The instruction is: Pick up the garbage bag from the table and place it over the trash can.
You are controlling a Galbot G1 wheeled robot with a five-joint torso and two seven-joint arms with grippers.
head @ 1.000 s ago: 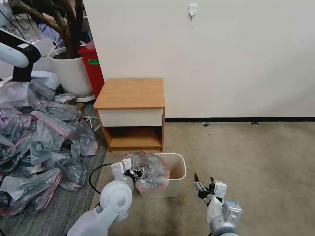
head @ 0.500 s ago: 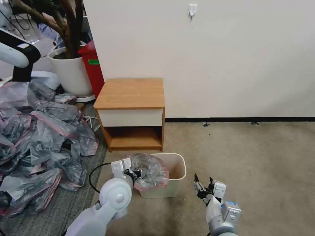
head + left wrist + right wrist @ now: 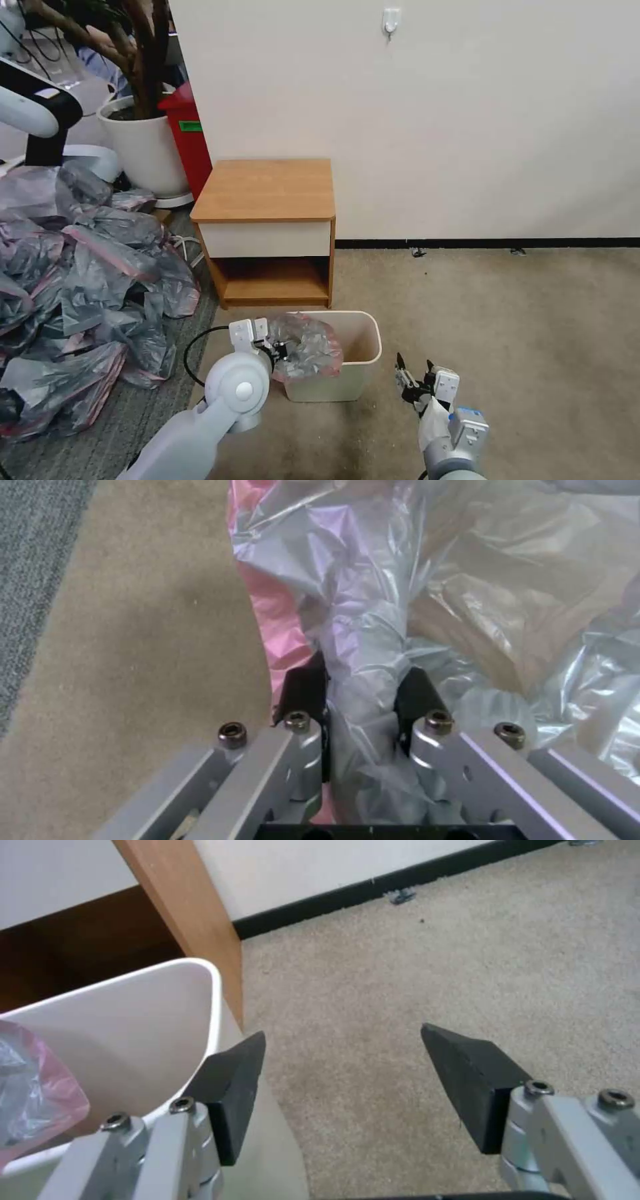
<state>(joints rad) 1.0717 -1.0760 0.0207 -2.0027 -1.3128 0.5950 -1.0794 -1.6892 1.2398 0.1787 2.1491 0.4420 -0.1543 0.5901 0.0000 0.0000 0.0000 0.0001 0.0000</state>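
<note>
The right gripper (image 3: 412, 381) hangs with fingers spread wide beside the bin (image 3: 365, 333) while the left gripper's (image 3: 360, 700) fingers pinch a fold of the bag (image 3: 305, 347), likely light, limp and slippery, bunched over the bin's left rim; its pink band looks the best hold.

The right claw (image 3: 340, 1085) hangs spread wide above beige carpet (image 3: 413, 980), just beside the cream plastic trash can (image 3: 133, 1030) holding a pink-rimmed crinkly garbage bag (image 3: 33, 1105).

Grey garbage bag (image 3: 307, 347) with pink band; cream trash can (image 3: 360, 360); orange-brown table (image 3: 267, 190), white drawer.
</note>
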